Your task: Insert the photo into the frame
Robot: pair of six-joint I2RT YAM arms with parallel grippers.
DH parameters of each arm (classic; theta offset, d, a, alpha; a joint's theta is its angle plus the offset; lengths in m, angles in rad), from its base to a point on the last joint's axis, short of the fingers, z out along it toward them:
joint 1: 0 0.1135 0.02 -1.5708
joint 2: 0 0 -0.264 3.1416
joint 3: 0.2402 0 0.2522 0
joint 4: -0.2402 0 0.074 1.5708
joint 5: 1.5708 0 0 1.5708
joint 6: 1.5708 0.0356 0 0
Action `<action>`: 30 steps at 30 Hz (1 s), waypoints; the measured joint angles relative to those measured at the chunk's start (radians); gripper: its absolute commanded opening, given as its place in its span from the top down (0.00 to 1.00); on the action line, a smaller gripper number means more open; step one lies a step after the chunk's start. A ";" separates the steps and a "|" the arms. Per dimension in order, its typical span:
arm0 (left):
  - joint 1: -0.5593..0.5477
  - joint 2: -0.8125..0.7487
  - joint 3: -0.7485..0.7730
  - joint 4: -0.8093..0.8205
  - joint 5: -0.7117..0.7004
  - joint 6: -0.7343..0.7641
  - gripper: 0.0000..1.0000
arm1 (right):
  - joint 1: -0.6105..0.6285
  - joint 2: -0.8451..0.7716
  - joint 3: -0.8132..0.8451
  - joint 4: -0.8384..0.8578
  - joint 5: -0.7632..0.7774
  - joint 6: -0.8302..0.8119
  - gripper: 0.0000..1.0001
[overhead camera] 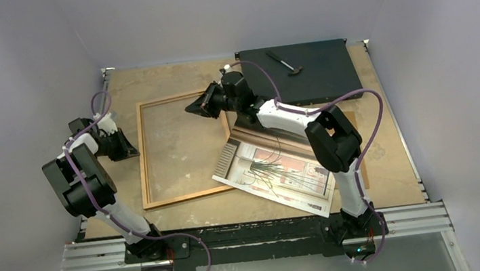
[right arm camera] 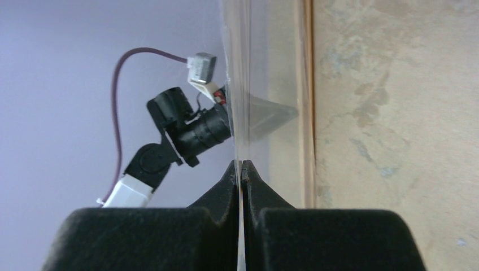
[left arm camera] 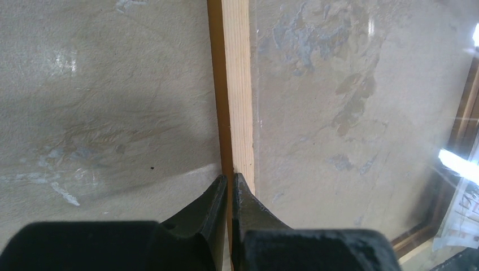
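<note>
Left wrist view: the left gripper [left arm camera: 229,179] has its 2 fingers drawn almost together, pinching the outer lip of the frame [left arm camera: 240,84] on its left rail. The pale wood of that rail runs straight away from the fingertips. The clear pane [left arm camera: 339,113] lies to the right of the rail, with the mottled table showing through it.

In the right wrist view, the right gripper [right arm camera: 242,165] is pressed tight on the thin edge of the clear pane, which runs edge-on away from the tips. A frame rail [right arm camera: 308,84] runs alongside the pane, apart from it. Whether that edge is lifted clear of the frame I cannot tell.

From the top external view, the left gripper [overhead camera: 131,146] sits at the middle of the frame's left rail. The right gripper [overhead camera: 201,106] reaches in over the far end of the right rail. The frame [overhead camera: 190,197] lies flat on the table [overhead camera: 390,159], left of centre.

The photo [overhead camera: 283,175] lies picture side up just right of the frame, turned at an angle. Its left corner overlaps the frame's near right corner. It rests on a brown board [overhead camera: 279,141], and the right arm passes above both.

A flat black box [overhead camera: 319,79] sits at the far right of the table, with 1 small tool [overhead camera: 283,62] lying on top.
</note>
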 measured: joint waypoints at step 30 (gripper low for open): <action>-0.006 -0.023 -0.023 0.024 -0.003 0.008 0.96 | -0.016 -0.026 -0.159 0.030 0.047 -0.083 1.00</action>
